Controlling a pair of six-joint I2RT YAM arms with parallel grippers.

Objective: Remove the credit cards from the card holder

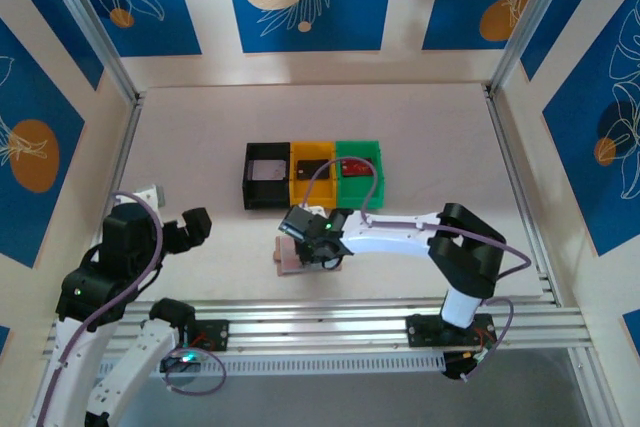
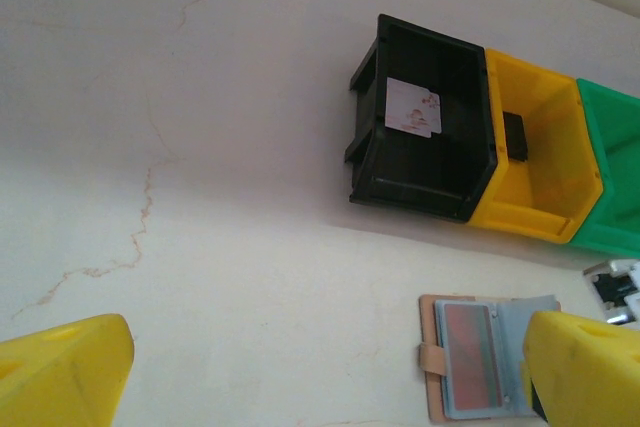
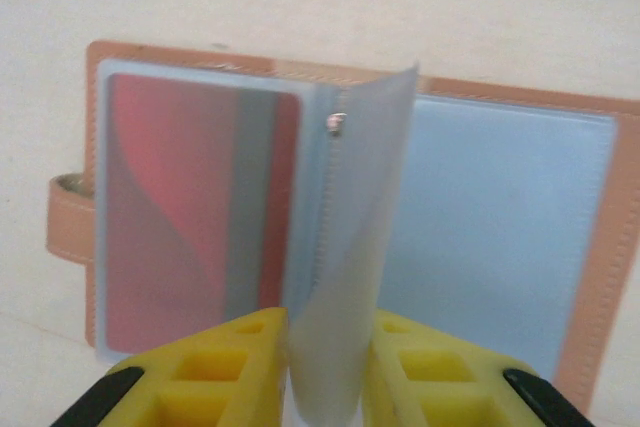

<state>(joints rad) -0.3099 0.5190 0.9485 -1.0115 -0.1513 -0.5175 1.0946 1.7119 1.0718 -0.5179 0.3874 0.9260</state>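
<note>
Nearest us, the right pincer has its yellow fingers part open on either side of an upright clear pocket leaf of the card holder. The holder lies open on the desk at 6 o'clock from the yellow bin, with a red card in the pocket at 9 o'clock from the leaf. The left pincer, at 9 o'clock from the holder, gapes wide with nothing in it, and we see a pale card in the black bin.
</note>
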